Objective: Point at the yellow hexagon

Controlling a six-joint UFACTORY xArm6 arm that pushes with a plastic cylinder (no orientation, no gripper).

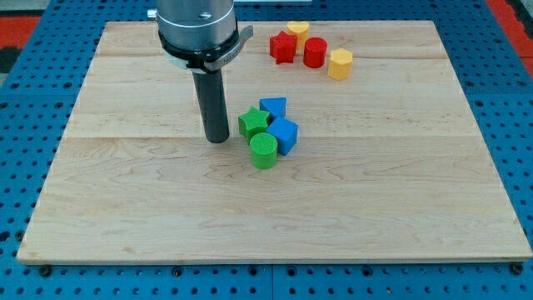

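Observation:
The yellow hexagon (340, 63) lies near the view's top right, beside a red cylinder (315, 52). A red star (283, 47) and a second yellow block (297, 31) sit just left of them. My tip (217, 139) rests on the board left of centre, far down-left of the yellow hexagon. It stands just left of a green star (253, 122), apart from it by a small gap.
A cluster sits right of my tip: the green star, a blue triangular block (274, 107), a blue cube (284, 135) and a green cylinder (263, 151). The wooden board (125, 208) lies on a blue pegboard (25, 100).

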